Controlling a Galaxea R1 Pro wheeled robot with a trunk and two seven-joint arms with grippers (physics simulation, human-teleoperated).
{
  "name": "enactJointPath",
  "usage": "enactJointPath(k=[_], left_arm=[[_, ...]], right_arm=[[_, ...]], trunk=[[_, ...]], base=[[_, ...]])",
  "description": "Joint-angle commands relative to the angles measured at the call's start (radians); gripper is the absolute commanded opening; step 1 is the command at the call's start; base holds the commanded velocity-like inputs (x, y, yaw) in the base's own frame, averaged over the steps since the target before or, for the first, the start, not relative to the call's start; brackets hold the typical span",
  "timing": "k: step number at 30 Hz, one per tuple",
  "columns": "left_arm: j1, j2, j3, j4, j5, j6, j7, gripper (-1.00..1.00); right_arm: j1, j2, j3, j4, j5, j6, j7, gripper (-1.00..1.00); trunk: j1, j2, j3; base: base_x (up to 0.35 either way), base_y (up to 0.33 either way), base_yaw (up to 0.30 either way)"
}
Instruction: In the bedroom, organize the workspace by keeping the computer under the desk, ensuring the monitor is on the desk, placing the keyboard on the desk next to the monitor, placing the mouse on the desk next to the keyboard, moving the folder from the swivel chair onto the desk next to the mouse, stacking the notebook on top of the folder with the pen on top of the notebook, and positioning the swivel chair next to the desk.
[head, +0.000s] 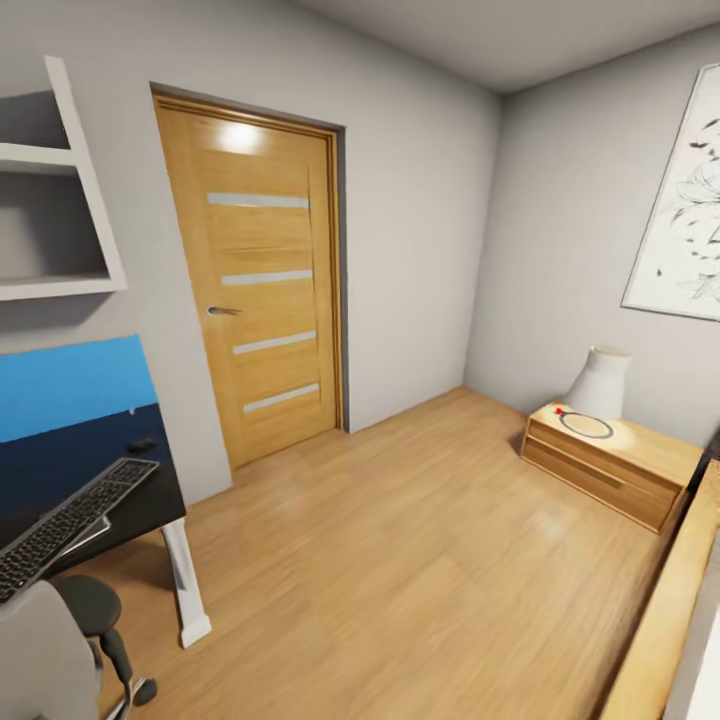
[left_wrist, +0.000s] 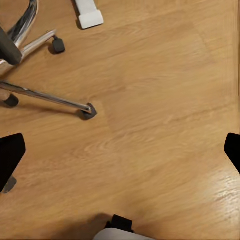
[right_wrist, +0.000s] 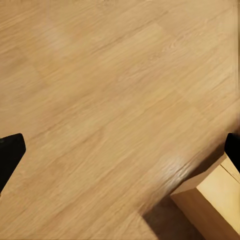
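The desk (head: 150, 500) stands at the left of the head view, with a black top, a blue back panel and a white leg. On it lies the silver-grey keyboard (head: 70, 520) with dark keys, and the small black mouse (head: 140, 444) sits just beyond it. The swivel chair (head: 40, 660) is at the bottom left, in front of the desk, grey back and black armrest showing. Its metal star base (left_wrist: 45, 96) with castors shows in the left wrist view. My left gripper (left_wrist: 120, 155) hangs open over bare floor beside that base. My right gripper (right_wrist: 120, 150) is open over floor too.
A closed wooden door (head: 265, 290) is straight ahead. A low light-wood drawer chest (head: 610, 460) with a white lamp stands at the right wall; a wooden furniture corner (right_wrist: 210, 205) shows close to the right gripper. A bed edge (head: 665, 610) runs along the right. White shelves (head: 60, 200) hang above the desk.
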Motion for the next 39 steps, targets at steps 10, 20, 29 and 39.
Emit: enactJointPath(k=[10,20,29,39], left_arm=[[0.000,0.000,0.003,0.000,-0.001,-0.003,0.000,1.00],[0.000,0.000,0.003,0.000,-0.001,-0.002,0.000,1.00],[0.000,0.000,0.003,0.000,-0.001,-0.003,0.000,1.00],[0.000,0.000,0.003,0.000,-0.002,-0.004,0.000,1.00]], right_arm=[[-0.001,0.000,0.004,0.001,-0.002,-0.003,-0.005,1.00],[-0.001,0.000,0.004,0.001,-0.002,-0.003,-0.007,1.00],[-0.001,0.000,0.004,0.001,-0.002,-0.003,-0.006,1.00],[-0.001,0.000,0.004,0.014,-0.002,-0.003,-0.005,1.00]], trunk=[[0.001,-0.001,-0.001],[0.001,-0.001,-0.001],[0.001,-0.001,-0.001],[0.001,-0.001,-0.001]], base=[[0.258,0.211,-0.078],[0.293,0.151,-0.006],[0.089,0.007,0.000],[0.113,0.000,0.000]])
